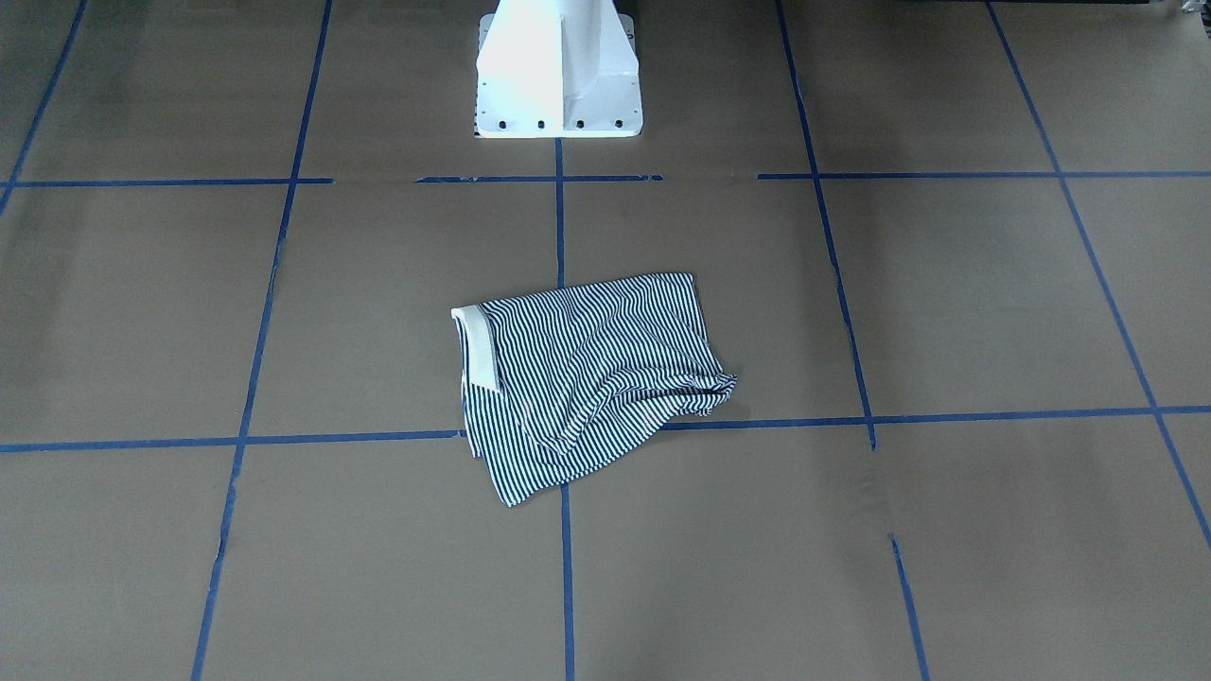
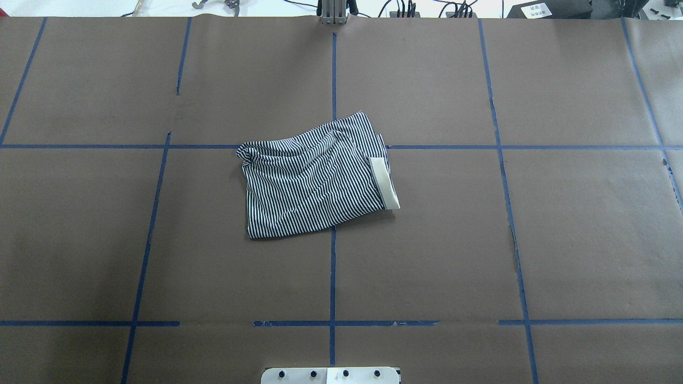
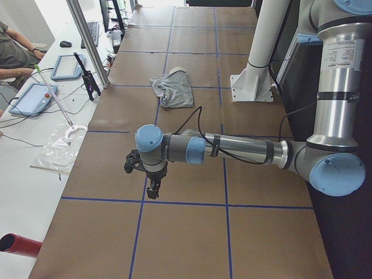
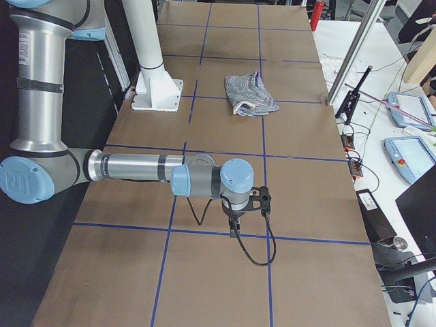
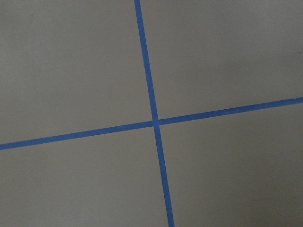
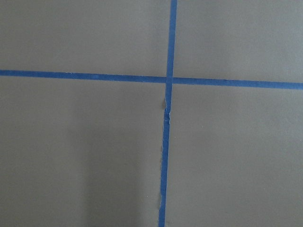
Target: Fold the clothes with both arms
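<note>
As shirt (image 2: pixel 315 178) lies bunched mid-frame, my left pincer (image 3: pixel 152 189), right pincer (image 4: pixel 235 229) hang far off, likely parked; spread or pressed: cannot tell.

L arm (image 3: pixel 232 150), R arm (image 4: pixel 136 167) stretched level; L pincer (image 3: pixel 153 190), R pincer (image 4: pixel 234 230) point down, state unclear.

Brown-papered desk (image 2: pixel 587 240), blue tape grid (image 2: pixel 333 277).
White pedestal (image 1: pixel 558 76) bolted at one edge; two tablets (image 3: pixel 32 99) lying on white side bench (image 3: pixel 17 174).
</note>
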You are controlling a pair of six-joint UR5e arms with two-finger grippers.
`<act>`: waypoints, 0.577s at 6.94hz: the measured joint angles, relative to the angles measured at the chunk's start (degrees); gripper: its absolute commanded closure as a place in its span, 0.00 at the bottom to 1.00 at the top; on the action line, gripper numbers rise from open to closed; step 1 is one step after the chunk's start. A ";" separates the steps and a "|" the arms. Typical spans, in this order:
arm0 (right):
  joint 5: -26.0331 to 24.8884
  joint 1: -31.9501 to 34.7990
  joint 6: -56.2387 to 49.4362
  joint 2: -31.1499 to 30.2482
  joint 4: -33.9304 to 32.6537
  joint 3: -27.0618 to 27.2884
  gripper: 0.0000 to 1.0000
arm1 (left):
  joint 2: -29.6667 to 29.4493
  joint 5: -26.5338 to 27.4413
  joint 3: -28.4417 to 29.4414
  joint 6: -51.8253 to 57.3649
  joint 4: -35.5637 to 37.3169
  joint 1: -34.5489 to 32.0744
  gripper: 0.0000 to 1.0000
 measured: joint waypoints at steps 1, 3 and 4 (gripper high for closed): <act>0.38 -0.29 2.38 0.47 0.04 0.34 0.00 | 0.61 0.03 -0.01 1.13 0.05 -0.05 0.00; 0.92 -0.79 4.55 0.69 0.34 0.45 0.00 | 0.93 0.05 -0.01 1.66 0.03 -0.15 0.00; 0.98 -0.86 4.73 0.66 0.39 0.44 0.00 | 0.95 0.05 0.07 1.70 0.02 -0.21 0.00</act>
